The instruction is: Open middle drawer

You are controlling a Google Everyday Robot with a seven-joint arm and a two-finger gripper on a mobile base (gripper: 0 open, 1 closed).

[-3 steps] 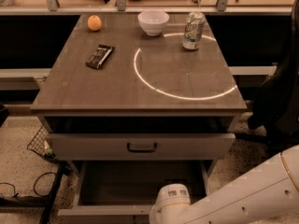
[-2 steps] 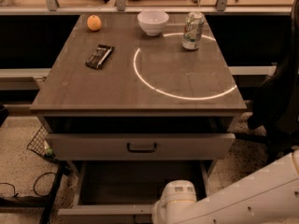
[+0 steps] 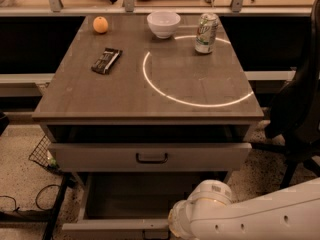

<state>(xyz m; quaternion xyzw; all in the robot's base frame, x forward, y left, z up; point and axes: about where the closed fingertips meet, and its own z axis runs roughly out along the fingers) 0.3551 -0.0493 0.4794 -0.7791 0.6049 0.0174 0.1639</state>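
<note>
The middle drawer [image 3: 114,227] is pulled far out below the top drawer. Its dark boxy inside [image 3: 140,196] shows, and its low front lies at the picture's bottom edge. My white arm [image 3: 250,219] comes in from the bottom right, with its wrist [image 3: 200,209] over the drawer's front right corner. My gripper [image 3: 160,234] is at the bottom edge by the drawer front's handle and is mostly in view.
The taller top drawer [image 3: 150,157] with the bigger handle stands slightly out under the tabletop [image 3: 125,94]. On top are an orange [image 3: 100,24], a white bowl [image 3: 163,23], a green can [image 3: 206,32] and a dark snack bar [image 3: 106,60]. A black chair [image 3: 300,119] stands to the right, and a wire basket [image 3: 42,154] and cables to the left.
My wrist has shifted a little to the right and up. The middle drawer stays far out, perhaps slightly farther.
</note>
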